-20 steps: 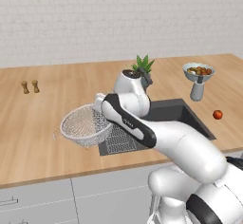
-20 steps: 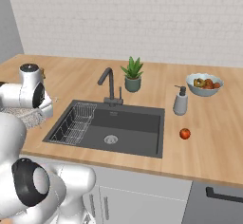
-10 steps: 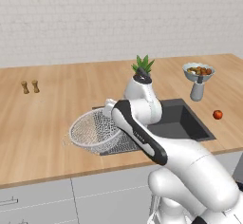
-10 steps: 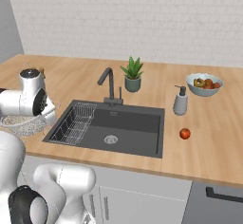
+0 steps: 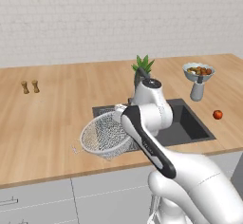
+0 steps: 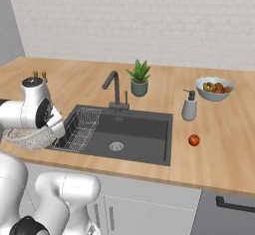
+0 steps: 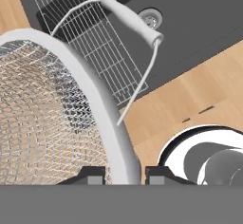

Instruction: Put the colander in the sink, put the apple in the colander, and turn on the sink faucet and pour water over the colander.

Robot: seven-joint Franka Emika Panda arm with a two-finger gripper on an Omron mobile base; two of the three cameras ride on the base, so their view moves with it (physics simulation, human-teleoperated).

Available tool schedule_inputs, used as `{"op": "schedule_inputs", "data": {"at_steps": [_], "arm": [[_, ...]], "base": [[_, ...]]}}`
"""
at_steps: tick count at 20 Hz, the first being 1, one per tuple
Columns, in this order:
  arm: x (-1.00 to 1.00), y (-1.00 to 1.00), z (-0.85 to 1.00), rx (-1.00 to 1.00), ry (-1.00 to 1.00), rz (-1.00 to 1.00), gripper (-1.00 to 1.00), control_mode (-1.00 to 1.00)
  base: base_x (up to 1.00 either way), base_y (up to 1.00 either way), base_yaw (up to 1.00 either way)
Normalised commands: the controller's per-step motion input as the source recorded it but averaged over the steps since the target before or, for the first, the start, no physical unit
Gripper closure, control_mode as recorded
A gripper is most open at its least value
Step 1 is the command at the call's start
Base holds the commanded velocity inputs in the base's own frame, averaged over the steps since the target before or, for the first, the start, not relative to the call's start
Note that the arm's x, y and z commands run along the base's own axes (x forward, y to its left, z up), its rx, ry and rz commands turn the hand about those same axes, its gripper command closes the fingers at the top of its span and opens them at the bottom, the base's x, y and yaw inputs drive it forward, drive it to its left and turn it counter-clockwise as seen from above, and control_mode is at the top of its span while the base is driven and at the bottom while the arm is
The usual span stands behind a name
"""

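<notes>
Firstly, left base view. Colander: round wire-mesh bowl, held clear of the counter over its front edge, just left of the sink. Tilted, open mouth facing up and toward the left; being round, it has no long axis. The arm's wrist covers its right rim, so the gripper is hidden there. Apple: on the counter right of the sink, well apart from the colander. Fruit bowl and soap bottle near the back right; potted plant behind the sink.

Right base view. Colander: under the wrist at the counter's front left, beside the wire rack in the sink's left end. Faucet at the sink's back edge, spout arching left. Apple right of the sink.

Hand view. Gripper: fingers pinched on the colander's rim, one each side of it. Mesh bowl spreads left; side handle reaches over the rack.
</notes>
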Motion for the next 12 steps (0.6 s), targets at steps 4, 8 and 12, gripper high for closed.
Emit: {"op": "schedule_inputs", "data": {"at_steps": [4, 8, 12], "arm": [[-0.10, -0.57, 0.01, -0.01, 0.00, 0.00, 1.00, -1.00], [0.00, -0.68, 0.00, 0.00, 0.00, 0.00, 1.00, -1.00], [0.16, -0.69, 0.00, 0.00, 0.00, 0.00, 1.00, -1.00]], "base": [[0.00, 0.00, 0.00], [0.00, 0.00, 0.00], [0.00, 0.00, 0.00]]}}
